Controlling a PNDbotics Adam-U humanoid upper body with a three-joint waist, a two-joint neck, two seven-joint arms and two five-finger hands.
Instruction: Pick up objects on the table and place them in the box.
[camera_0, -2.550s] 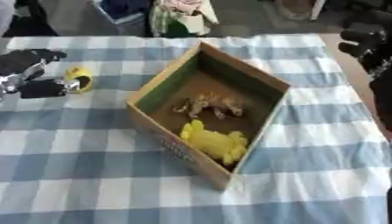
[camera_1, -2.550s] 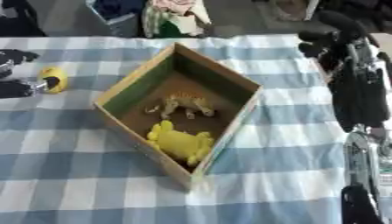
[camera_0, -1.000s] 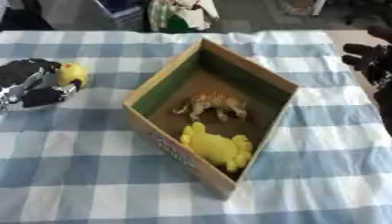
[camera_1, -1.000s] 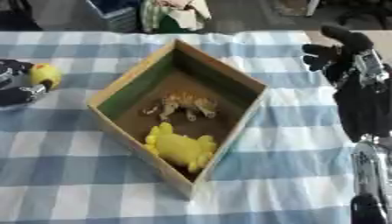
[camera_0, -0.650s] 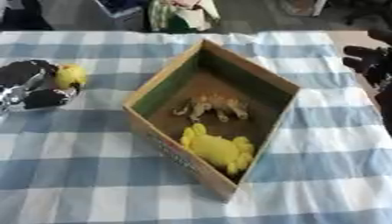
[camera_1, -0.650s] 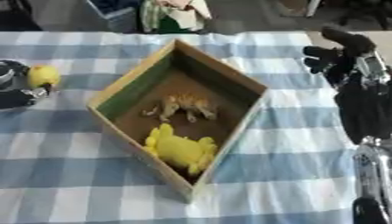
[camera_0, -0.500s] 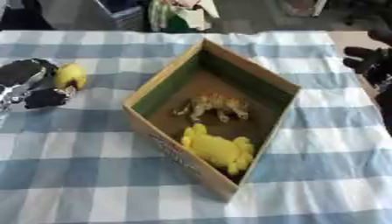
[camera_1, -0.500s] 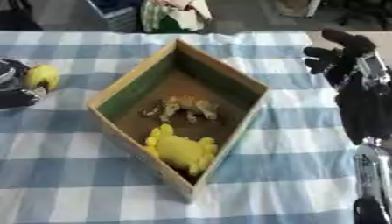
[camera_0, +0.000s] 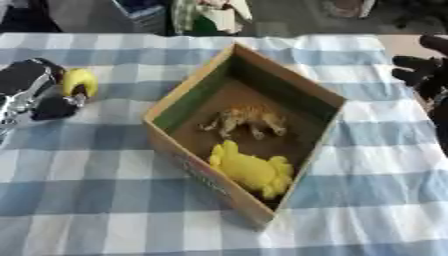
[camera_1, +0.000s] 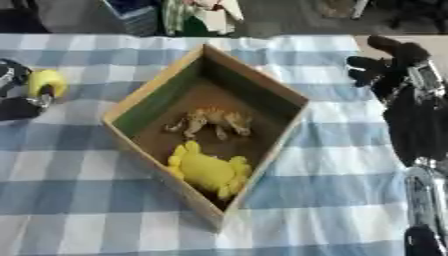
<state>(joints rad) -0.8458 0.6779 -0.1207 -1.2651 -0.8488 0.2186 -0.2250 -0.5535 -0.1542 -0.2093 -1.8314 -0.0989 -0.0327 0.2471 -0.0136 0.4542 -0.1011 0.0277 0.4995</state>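
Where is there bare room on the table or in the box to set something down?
Bare checkered cloth lies along the near edge and right of the box. Inside, only the far corner is bare; the brown animal and yellow crab fill the rest. The left hand with its yellow toy crowds the left.

Open brown cardboard box (camera_0: 179, 102) set askew on blue-and-white checked tablecloth (camera_0: 87, 200). Inside: yellow crab-shaped soft toy (camera_0: 252, 170), tan tiger-like animal figure (camera_0: 245, 119). Left hand (camera_0: 31, 92), black and silver, curled around small yellow object (camera_0: 79, 81) at left edge. Right hand (camera_0: 422, 75) dark at right edge.

Soft even light, overall blur
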